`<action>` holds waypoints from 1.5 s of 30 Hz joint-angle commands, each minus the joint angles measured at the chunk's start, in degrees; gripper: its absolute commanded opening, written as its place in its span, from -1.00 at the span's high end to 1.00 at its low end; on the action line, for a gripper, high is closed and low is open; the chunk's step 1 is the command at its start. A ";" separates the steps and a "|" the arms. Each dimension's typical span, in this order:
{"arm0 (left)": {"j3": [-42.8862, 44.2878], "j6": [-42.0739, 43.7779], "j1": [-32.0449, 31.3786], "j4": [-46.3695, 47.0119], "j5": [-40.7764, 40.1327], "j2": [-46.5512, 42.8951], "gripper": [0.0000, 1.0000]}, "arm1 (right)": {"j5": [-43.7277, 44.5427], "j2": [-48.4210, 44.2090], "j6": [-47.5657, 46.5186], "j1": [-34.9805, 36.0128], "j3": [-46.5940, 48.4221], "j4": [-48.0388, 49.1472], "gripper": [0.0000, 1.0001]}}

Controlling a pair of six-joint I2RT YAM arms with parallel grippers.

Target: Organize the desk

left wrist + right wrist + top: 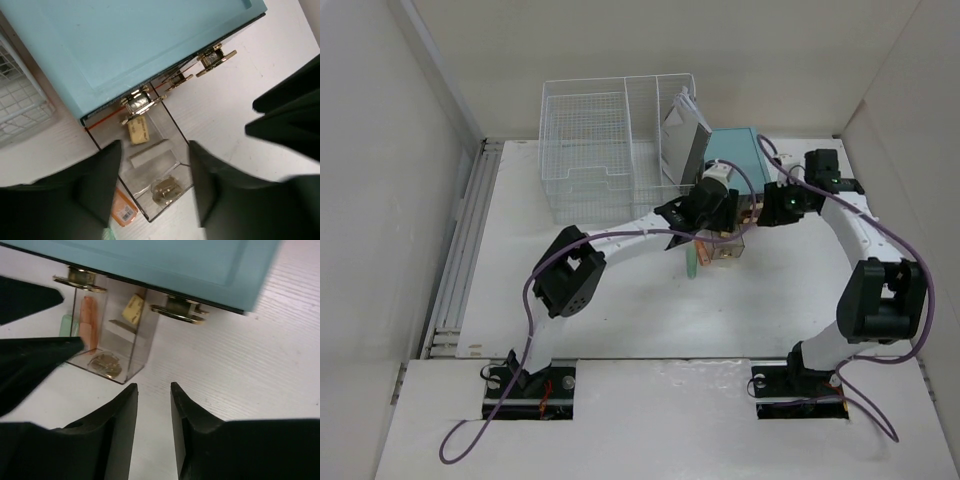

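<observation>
Surface [620, 320]: white and matte, spanning the whole work area; both arm bases sit at its near edge
Wire basket [595, 140]: white mesh, at the far left of the surface; a grey card [685, 140] leans in its right-hand compartment
Teal box [150, 40]: at the far middle, just right of the basket; gold handles [175, 310] run along its front
Clear drawer [161, 131]: pulled out of the box toward the arms; a pale yellow block [138, 131] lies inside near the box, and a small gold piece [167, 190] at the outer end
Beside the drawer: an orange item [124, 210] lies on the surface against its side; a green item [66, 325] just beyond that
Left tool [155, 150]: over the inner end of the drawer; fingers set wide apart; nothing gripped between them
Right tool [153, 387]: well above bare surface in front of the box, just right of the drawer; fingers parted by a narrow gap; holding nothing
</observation>
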 commanded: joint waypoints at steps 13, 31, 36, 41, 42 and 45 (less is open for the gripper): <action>-20.32 1.48 -8.57 8.33 -1.56 -15.57 0.68 | -29.54 10.52 -1.45 -11.89 -4.59 1.69 0.32; -17.44 0.95 -8.05 10.88 0.90 -5.64 0.43 | -31.50 16.84 18.94 -13.55 -9.78 24.63 -0.21; -17.44 0.43 -7.52 10.88 0.37 -3.97 -0.04 | -30.35 18.60 21.93 -14.26 -9.17 28.42 -0.21; -16.21 -0.10 -6.29 11.50 -0.15 -2.83 -0.16 | -30.35 20.90 24.39 -14.26 -8.55 32.18 -0.21; -16.21 -0.10 -5.77 11.50 -0.15 -2.22 -0.16 | -30.35 20.90 25.01 -14.26 -8.55 32.81 -0.21; -14.36 -0.62 -5.15 10.97 -0.68 -0.99 -0.16 | -30.35 20.90 27.02 -14.26 -8.55 35.08 -0.21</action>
